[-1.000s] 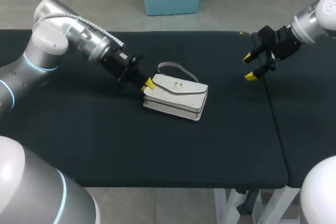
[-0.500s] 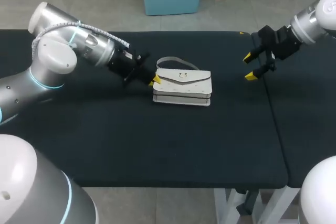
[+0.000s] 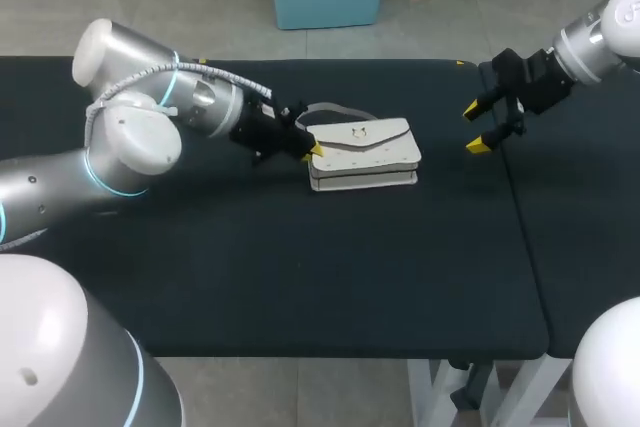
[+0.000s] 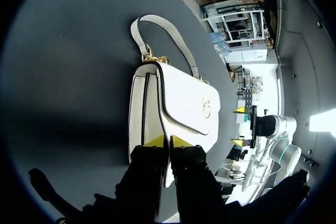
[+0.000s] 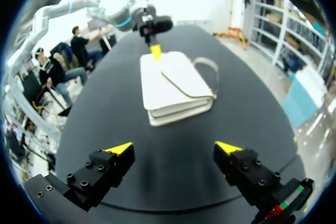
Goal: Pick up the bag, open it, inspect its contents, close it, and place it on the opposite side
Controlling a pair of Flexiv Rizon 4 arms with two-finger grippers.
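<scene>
A white handbag [image 3: 365, 152] with a gold clasp lies flat on the black table [image 3: 300, 267], its flap down and its strap [image 3: 335, 109] trailing behind it. My left gripper [image 3: 312, 150] is at the bag's left end. In the left wrist view the bag [image 4: 178, 103] lies straight ahead, and the left gripper [image 4: 168, 141] has its yellow tips pinched together on the flap's edge. My right gripper [image 3: 478, 127] hangs wide open over the table's right part, a good way from the bag. Seen from the right wrist, the bag [image 5: 170, 85] lies ahead of the right gripper [image 5: 173, 148], with the left gripper [image 5: 155, 50] behind it.
A seam [image 3: 522, 217] runs front to back where a second black table joins on the right. Bare tabletop stretches in front of the bag and to its right.
My left arm has moved right, carrying the bag's end with it. The bag slid right and toward the table's far edge and turned roughly square to the table. The right arm has stayed still.
</scene>
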